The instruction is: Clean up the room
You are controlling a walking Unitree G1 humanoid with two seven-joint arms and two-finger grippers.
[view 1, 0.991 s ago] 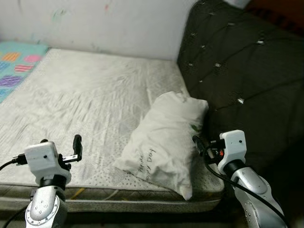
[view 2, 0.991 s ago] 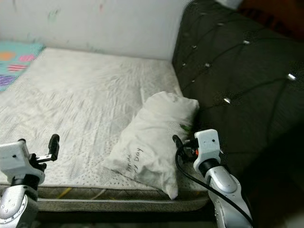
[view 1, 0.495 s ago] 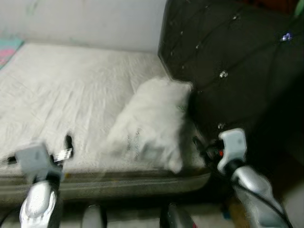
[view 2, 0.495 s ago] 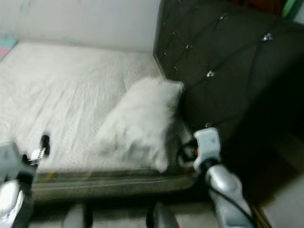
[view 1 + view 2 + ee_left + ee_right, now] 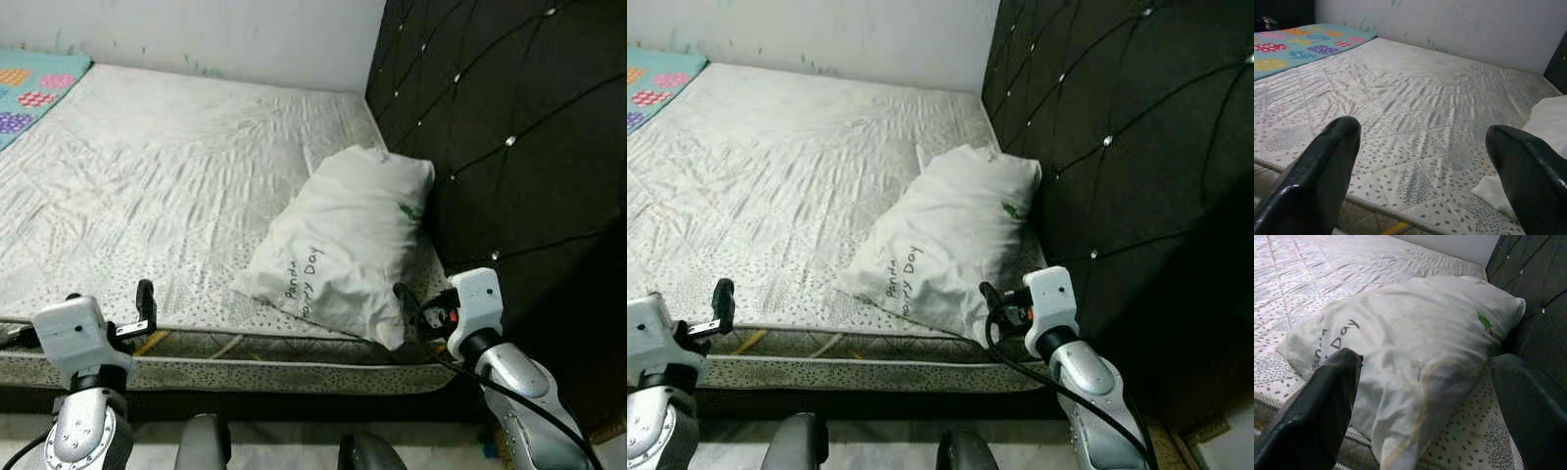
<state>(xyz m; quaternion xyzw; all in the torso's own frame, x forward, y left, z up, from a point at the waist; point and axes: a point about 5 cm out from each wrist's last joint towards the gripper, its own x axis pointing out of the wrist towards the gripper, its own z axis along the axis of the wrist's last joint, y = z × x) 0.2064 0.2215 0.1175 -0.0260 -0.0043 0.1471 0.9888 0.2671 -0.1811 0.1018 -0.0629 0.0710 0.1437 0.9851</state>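
Note:
A white pillow with handwritten words lies on the bed's pale mattress, its far end leaning against the black tufted headboard. My right gripper is open at the mattress's front edge, just short of the pillow's near corner; in the right wrist view the pillow lies between the spread fingers. My left gripper is open too, hovering at the front edge of the mattress, left of the pillow. Its wrist view looks across bare mattress with the pillow's edge at one side.
A colourful dotted blanket covers the far left of the bed. A white wall runs behind it. The mattress's speckled front edge is close in front of me, with my two dark feet on the floor below.
The camera has pulled back and tilted down after a blurred moment; the bed's front edge and floor now show. The pillow keeps its place; both open grippers have moved lower.

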